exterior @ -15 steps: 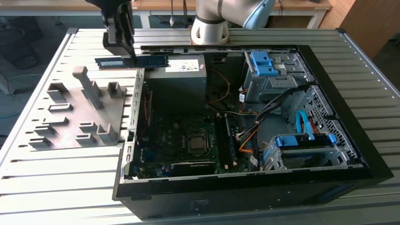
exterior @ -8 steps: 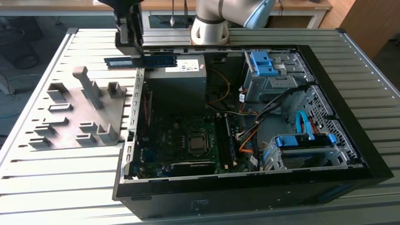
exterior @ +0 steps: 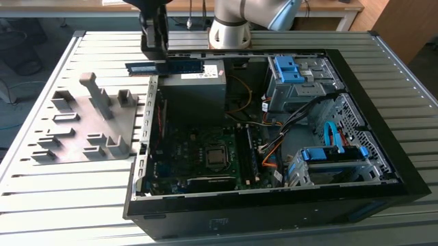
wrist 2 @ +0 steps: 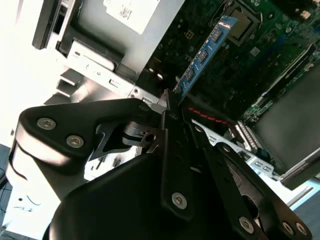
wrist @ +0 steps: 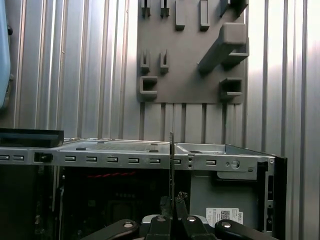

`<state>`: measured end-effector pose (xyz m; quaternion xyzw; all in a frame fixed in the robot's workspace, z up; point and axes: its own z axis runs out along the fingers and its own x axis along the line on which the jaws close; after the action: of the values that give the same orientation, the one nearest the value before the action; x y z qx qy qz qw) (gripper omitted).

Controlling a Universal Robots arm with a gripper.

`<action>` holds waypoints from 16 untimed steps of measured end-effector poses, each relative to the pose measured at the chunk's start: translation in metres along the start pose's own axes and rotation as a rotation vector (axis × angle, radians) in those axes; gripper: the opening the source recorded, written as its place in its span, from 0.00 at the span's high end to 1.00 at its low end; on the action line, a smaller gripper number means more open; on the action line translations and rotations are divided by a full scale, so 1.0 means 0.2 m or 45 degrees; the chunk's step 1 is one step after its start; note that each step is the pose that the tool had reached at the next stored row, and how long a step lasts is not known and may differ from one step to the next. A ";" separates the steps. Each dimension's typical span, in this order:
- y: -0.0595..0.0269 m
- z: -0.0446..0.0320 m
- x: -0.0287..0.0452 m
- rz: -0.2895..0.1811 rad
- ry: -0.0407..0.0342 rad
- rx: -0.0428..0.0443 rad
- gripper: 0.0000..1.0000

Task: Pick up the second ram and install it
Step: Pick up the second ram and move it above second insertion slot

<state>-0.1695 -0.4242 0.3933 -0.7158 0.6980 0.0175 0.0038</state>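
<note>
In the exterior view, the second ram (exterior: 164, 67) hangs level above the back left corner of the open computer case (exterior: 383, 148), over its left wall and beside the power supply (exterior: 198, 82). My gripper (exterior: 155, 51) comes down from above and is shut on the stick's upper edge. The second wrist view shows the ram (wrist 2: 205, 52) as a blue board with black chips, sticking out from between my gripper's (wrist 2: 167, 107) closed fingers toward the motherboard (wrist 2: 260, 45). In the first wrist view the ram (wrist: 171, 165) appears edge-on as a thin line rising from my gripper (wrist: 172, 217).
A grey fixture plate (exterior: 75, 130) with upright blocks lies on the slatted table (exterior: 61, 189) at the exterior view's left. Inside the case are the motherboard (exterior: 205, 154), loose cables (exterior: 287, 128) and blue-tabbed drive cages (exterior: 301, 77). The arm's base (exterior: 229, 31) stands behind the case.
</note>
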 end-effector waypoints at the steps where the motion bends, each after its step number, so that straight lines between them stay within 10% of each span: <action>1: -0.014 0.000 0.000 0.000 0.0000 0.000 0.86; 16: -0.227 0.002 0.006 0.000 -0.0006 0.000 0.86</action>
<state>-0.1241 -0.4242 0.3919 -0.7159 0.6980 0.0178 0.0038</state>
